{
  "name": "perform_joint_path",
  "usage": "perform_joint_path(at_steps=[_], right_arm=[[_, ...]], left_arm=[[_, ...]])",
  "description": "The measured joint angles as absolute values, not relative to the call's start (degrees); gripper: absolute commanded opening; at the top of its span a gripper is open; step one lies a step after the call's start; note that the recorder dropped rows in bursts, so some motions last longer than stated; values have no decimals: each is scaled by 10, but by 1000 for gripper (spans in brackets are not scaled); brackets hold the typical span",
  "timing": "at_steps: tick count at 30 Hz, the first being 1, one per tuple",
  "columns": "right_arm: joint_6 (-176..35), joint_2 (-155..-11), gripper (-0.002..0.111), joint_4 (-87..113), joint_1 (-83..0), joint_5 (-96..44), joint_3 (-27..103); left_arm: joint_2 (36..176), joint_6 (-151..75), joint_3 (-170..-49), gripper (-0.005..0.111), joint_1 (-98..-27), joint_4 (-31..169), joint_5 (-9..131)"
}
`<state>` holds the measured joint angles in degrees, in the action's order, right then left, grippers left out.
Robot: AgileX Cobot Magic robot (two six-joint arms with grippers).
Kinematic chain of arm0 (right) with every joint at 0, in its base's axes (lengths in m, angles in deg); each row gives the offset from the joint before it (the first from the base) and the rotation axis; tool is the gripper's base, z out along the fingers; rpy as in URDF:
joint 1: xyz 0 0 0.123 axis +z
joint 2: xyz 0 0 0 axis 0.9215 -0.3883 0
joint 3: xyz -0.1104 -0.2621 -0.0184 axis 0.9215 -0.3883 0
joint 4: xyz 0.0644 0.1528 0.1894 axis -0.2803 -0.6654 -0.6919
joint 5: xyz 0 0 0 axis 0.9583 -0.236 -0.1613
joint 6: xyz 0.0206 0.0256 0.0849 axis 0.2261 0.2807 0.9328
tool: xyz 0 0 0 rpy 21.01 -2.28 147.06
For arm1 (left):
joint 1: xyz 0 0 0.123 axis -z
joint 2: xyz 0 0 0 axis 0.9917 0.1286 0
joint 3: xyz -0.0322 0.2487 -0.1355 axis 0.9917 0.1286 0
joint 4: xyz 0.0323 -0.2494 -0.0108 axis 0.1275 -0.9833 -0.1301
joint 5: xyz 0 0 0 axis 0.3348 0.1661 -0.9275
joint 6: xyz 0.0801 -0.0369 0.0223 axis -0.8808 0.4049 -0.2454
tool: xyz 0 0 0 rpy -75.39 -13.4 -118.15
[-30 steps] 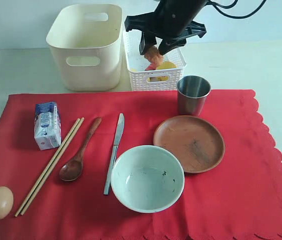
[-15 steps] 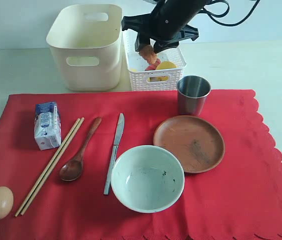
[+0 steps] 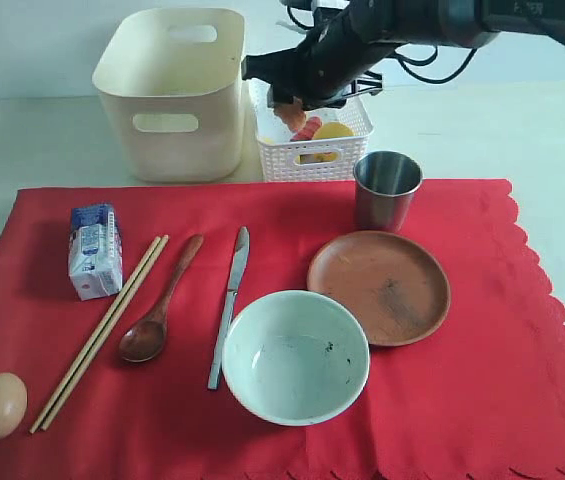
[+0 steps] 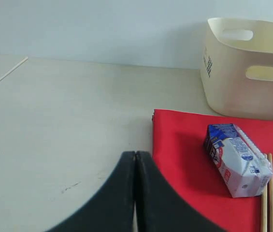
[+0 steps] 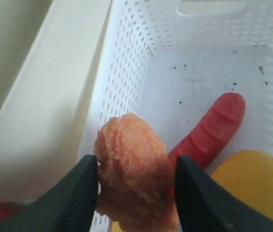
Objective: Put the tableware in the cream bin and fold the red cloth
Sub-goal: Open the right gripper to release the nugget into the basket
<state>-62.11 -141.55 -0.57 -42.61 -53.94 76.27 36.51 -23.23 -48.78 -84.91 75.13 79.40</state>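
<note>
1. Exterior: places the right gripper [image 3: 294, 100] over the white basket [image 3: 342, 160], just right of the cream bin [image 3: 177, 150]; leaves bowl [image 3: 297, 360], plate [image 3: 378, 287] and steel cup [image 3: 387, 195] well apart from it, on the red cloth [image 3: 482, 400].
2. Left wrist: shows the left gripper [image 4: 135, 157] pressed together over bare table [image 4: 54, 121], just beside the red cloth's edge, cream bin farther off.
3. Right wrist: shows the right gripper clamped on an orange food lump [image 5: 129, 145] above the white basket.

The black arm [image 3: 417, 20] has thin black cables [image 3: 447, 78] and angular, blocky fingers [image 5: 76, 195].
</note>
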Motion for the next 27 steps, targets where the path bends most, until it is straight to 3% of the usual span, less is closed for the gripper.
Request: perform_joint_path(at_steps=[16, 18, 27], right_arm=[[-621, -1470, 3, 49, -426, -433, 763], [-621, -1475, 10, 49, -426, -432, 763], [-621, -1473, 62, 49, -426, -428, 763]], left_arm=[[365, -232, -488, 0, -849, 751, 794], [365, -232, -488, 0, -849, 751, 794], [365, -232, -488, 0, -849, 751, 794]])
